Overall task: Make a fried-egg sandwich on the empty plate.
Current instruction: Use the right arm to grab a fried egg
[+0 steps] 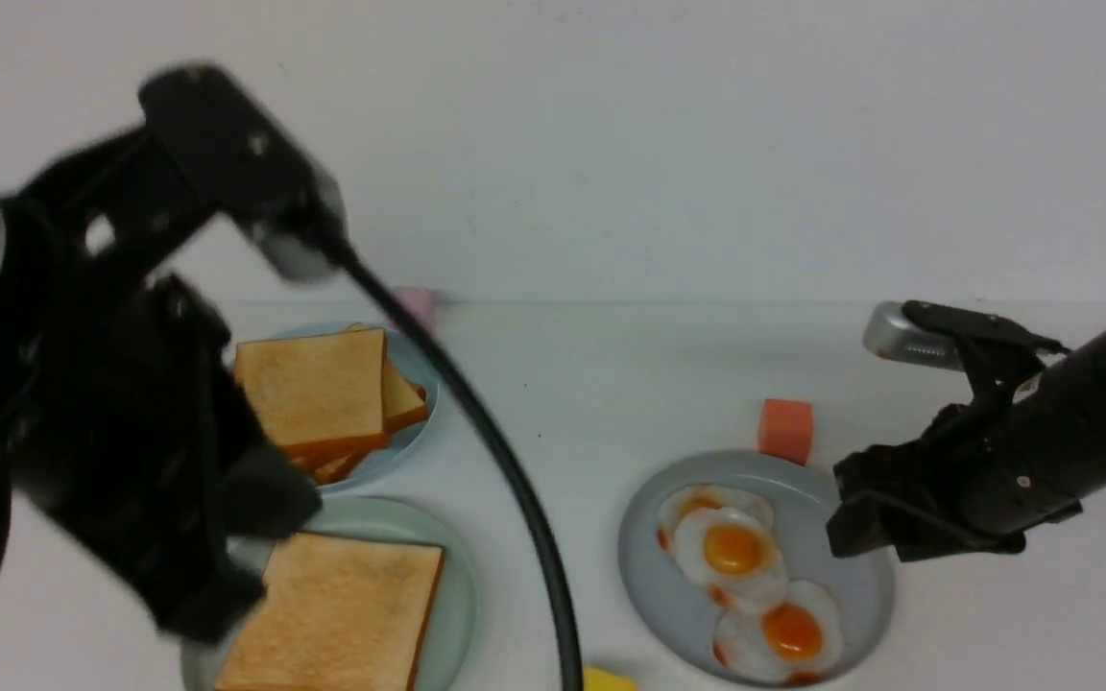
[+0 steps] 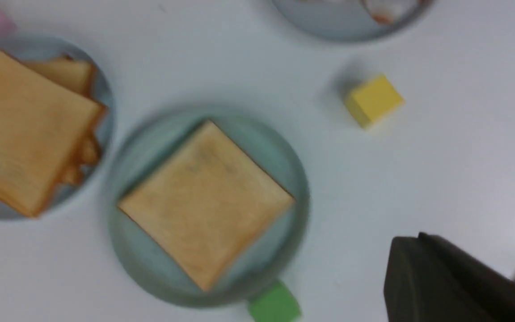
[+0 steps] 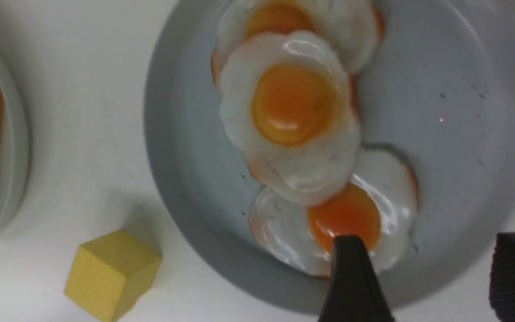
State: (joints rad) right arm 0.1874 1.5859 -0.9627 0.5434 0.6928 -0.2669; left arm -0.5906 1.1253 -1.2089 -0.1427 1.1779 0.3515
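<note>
Front looks forward-down; wrists overhead, share yellow cube (image 2: 373, 100).

Open table (image 1: 630, 374) lay between the mint-green plate (image 1: 457, 585) and the grey-blue plate (image 1: 639, 576); a black cable (image 1: 513, 480) crossed that gap in the front view. A yellow cube (image 2: 373, 100) stood at the gap's near end. A green cube (image 2: 274, 306) sat at the mint-green plate's rim, an orange cube (image 1: 785, 430) just beyond the grey-blue plate. The left arm (image 1: 111, 432) covered the mint-green plate's left side.

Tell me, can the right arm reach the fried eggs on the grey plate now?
Probably yes: the right claw hangs open just above the nearest fried egg on the grey-blue plate, and nothing lies between them.
</note>
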